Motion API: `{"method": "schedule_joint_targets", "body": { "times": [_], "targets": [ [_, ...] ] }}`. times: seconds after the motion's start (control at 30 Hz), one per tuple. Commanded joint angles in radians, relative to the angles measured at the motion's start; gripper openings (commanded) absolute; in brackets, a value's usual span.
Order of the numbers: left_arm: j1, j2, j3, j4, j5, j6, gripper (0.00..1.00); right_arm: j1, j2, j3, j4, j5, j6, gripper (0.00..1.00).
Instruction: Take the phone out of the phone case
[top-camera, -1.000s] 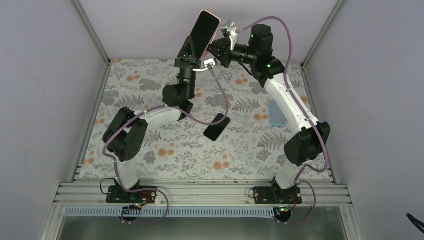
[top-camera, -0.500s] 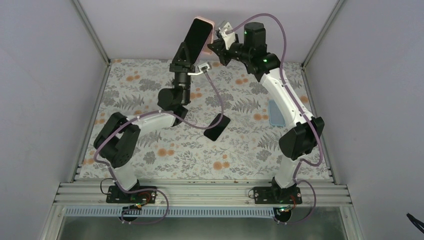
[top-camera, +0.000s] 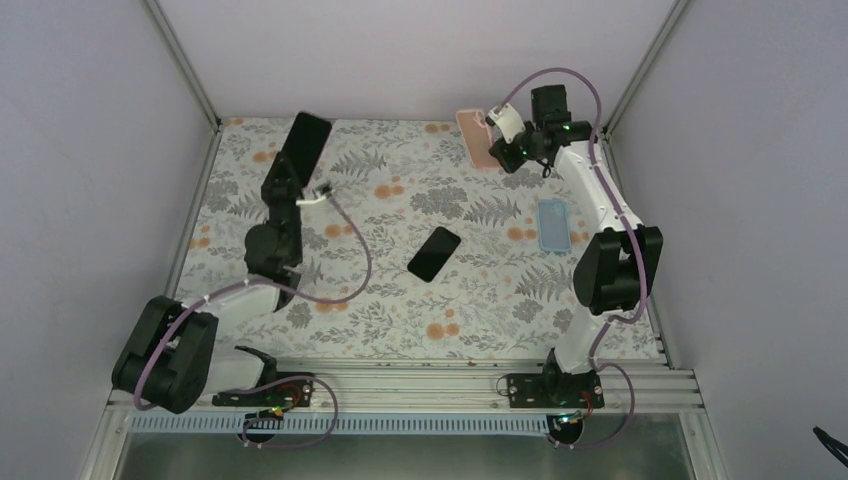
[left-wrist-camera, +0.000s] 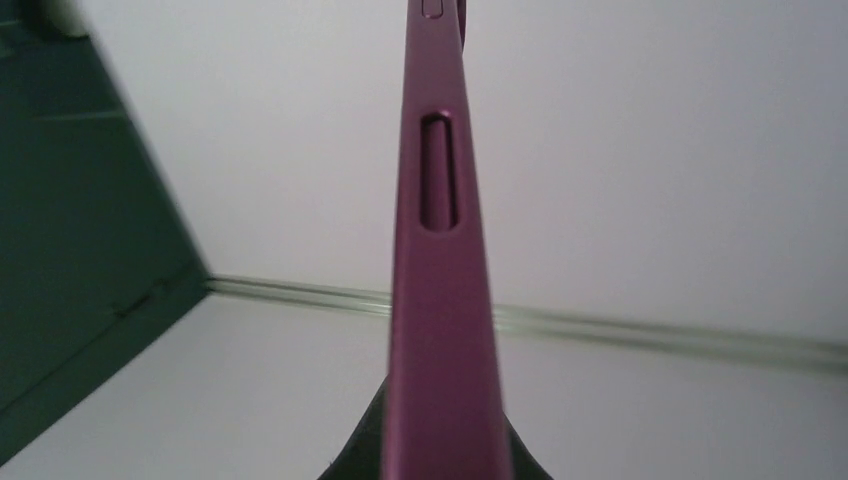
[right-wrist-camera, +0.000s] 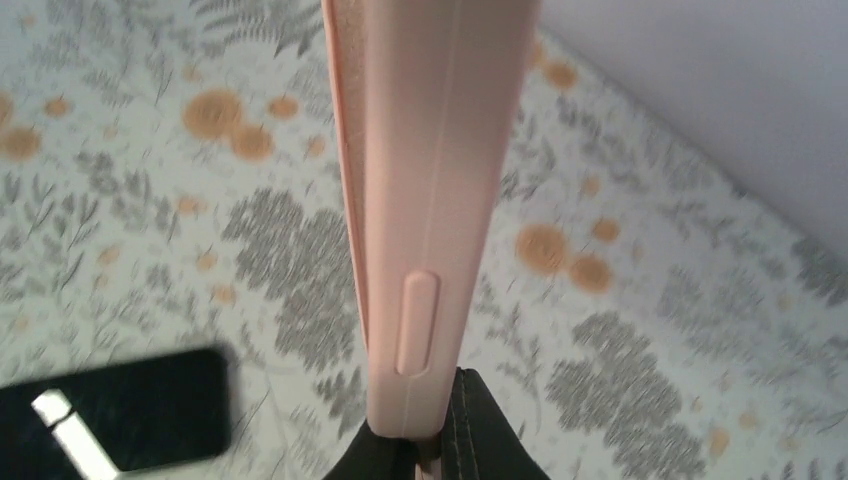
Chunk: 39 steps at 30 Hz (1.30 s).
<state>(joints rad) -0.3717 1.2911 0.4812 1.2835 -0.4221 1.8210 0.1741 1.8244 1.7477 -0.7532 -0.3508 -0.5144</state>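
Left gripper (top-camera: 283, 188) is closed on the lower end of the phone (top-camera: 306, 143), which it holds up off the table at upper left of the top view, dark screen toward the camera. In the left wrist view the phone (left-wrist-camera: 440, 300) shows only edge-on, a magenta strip with one long side slot. Its top is cut off by the frame and screen and back are unseen. Can't tell if the magenta is the phone's own frame. Only dark bits of the fingers (left-wrist-camera: 362, 462) show at the bottom edge, so pad contact is hidden. Right gripper (top-camera: 497, 152) is clamped on the pink phone case (top-camera: 474, 138) at upper right, well apart from the phone. The grip point is hidden behind the case and the wrist. The right wrist view gives the case (right-wrist-camera: 430, 200) edge-on with one raised button bump, its top cut off and inside not visible. Fingers (right-wrist-camera: 482, 440) are just dark wedges at the bottom. A second black phone (top-camera: 434, 253) lies flat mid-table on the floral mat (top-camera: 400, 300), partly cropped and blurred at lower left of the right wrist view (right-wrist-camera: 110, 420). A blue case (top-camera: 552, 224) lies flat at right, beside the right arm.
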Motion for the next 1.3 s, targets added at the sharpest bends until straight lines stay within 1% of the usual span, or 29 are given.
{"method": "schedule_joint_targets", "body": {
  "times": [0.0, 0.1, 0.2, 0.33, 0.47, 0.6, 0.67, 0.77, 0.8, 0.83, 0.87, 0.9, 0.93, 0.97, 1.0, 1.03, 1.07, 1.1, 1.17, 1.2, 1.27],
  "targets": [
    [0.038, -0.054, -0.180, -0.036, 0.008, -0.002, 0.02, -0.001, -0.020, -0.030, -0.215, -0.091, -0.075, 0.03],
    [0.033, -0.080, -0.269, -0.101, -0.029, -0.034, 0.02, -0.004, -0.004, -0.107, -0.252, -0.083, -0.066, 0.03],
    [0.026, -0.084, -0.336, -0.173, -0.040, -0.083, 0.02, -0.009, 0.008, -0.184, -0.217, -0.045, -0.052, 0.03],
    [0.007, -0.073, -0.397, -0.239, -0.032, -0.139, 0.02, -0.025, 0.055, -0.222, -0.191, -0.031, -0.033, 0.03],
    [-0.016, -0.047, -0.396, -0.398, -0.035, -0.204, 0.02, -0.032, 0.133, -0.212, -0.205, -0.030, -0.024, 0.03],
    [-0.052, -0.007, -0.403, -0.507, -0.036, -0.216, 0.02, -0.051, 0.200, -0.183, -0.220, -0.019, -0.016, 0.03],
    [-0.066, -0.003, -0.389, -0.608, -0.031, -0.241, 0.02, -0.062, 0.228, -0.164, -0.233, 0.021, -0.012, 0.03],
    [-0.082, -0.007, -0.345, -0.815, -0.012, -0.287, 0.03, -0.085, 0.254, -0.152, -0.234, 0.067, -0.010, 0.04],
    [-0.088, -0.005, -0.328, -0.865, -0.007, -0.301, 0.07, -0.096, 0.260, -0.144, -0.239, 0.067, -0.013, 0.04],
    [-0.093, -0.001, -0.312, -0.917, -0.003, -0.313, 0.16, -0.107, 0.268, -0.137, -0.250, 0.068, -0.016, 0.04],
    [-0.100, 0.004, -0.298, -0.956, -0.001, -0.324, 0.26, -0.113, 0.274, -0.132, -0.259, 0.070, -0.024, 0.04],
    [-0.108, 0.008, -0.284, -1.004, -0.001, -0.339, 0.33, -0.119, 0.277, -0.130, -0.264, 0.077, -0.027, 0.04],
    [-0.115, 0.011, -0.267, -1.058, 0.011, -0.351, 0.50, -0.124, 0.278, -0.127, -0.270, 0.078, -0.032, 0.07],
    [-0.125, 0.013, -0.258, -1.100, 0.015, -0.364, 0.67, -0.128, 0.278, -0.125, -0.275, 0.078, -0.038, 0.18],
    [-0.137, 0.014, -0.245, -1.156, 0.025, -0.373, 0.88, -0.131, 0.274, -0.123, -0.281, 0.081, -0.041, 0.38],
    [-0.147, 0.014, -0.236, -1.219, 0.031, -0.376, 0.99, -0.134, 0.268, -0.122, -0.283, 0.085, -0.045, 0.49],
    [-0.164, 0.014, -0.237, -1.252, 0.026, -0.377, 1.00, -0.135, 0.255, -0.124, -0.285, 0.089, -0.050, 0.56],
    [-0.177, 0.009, -0.237, -1.294, 0.026, -0.373, 1.00, -0.135, 0.244, -0.127, -0.286, 0.095, -0.053, 0.67],
    [-0.204, -0.024, -0.206, -1.423, 0.038, -0.395, 1.00, -0.137, 0.211, -0.133, -0.285, 0.127, -0.055, 0.97],
    [-0.217, -0.044, -0.167, -1.523, 0.075, -0.412, 1.00, -0.137, 0.188, -0.139, -0.284, 0.147, -0.056, 0.99],
    [-0.243, -0.087, -0.052, -1.743, 0.188, -0.498, 1.00, -0.136, 0.141, -0.146, -0.290, 0.190, -0.057, 1.00]
  ]
}}
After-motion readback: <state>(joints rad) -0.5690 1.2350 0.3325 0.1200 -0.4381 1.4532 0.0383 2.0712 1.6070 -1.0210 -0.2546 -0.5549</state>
